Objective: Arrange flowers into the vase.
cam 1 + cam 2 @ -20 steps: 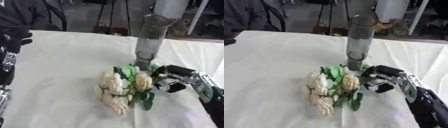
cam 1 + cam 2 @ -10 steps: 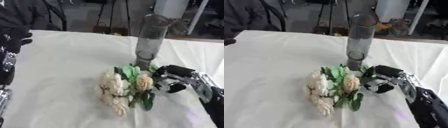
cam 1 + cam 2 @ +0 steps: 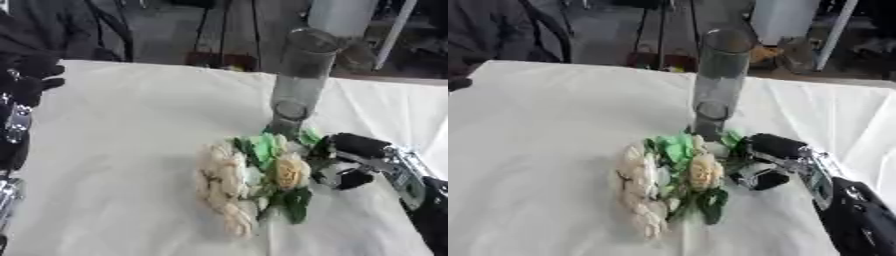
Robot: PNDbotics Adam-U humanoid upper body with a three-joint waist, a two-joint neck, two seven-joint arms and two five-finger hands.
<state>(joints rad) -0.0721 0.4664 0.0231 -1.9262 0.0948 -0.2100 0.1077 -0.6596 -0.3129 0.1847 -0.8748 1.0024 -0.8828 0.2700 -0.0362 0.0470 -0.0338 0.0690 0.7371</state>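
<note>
A bunch of cream flowers (image 3: 249,182) lies on the white table (image 3: 122,150), just at six o'clock from the tall glass vase (image 3: 297,90). The right hand (image 3: 350,160) curls around the stems at three o'clock. Lifting could knock the nearby vase over; left hand (image 3: 26,85) idles at nine o'clock, fingers unclear

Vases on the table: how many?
1. The tall clear vase stands upright at the table's far side, just behind the flowers; none seems hidden. The right hand is at the flowers.
</note>
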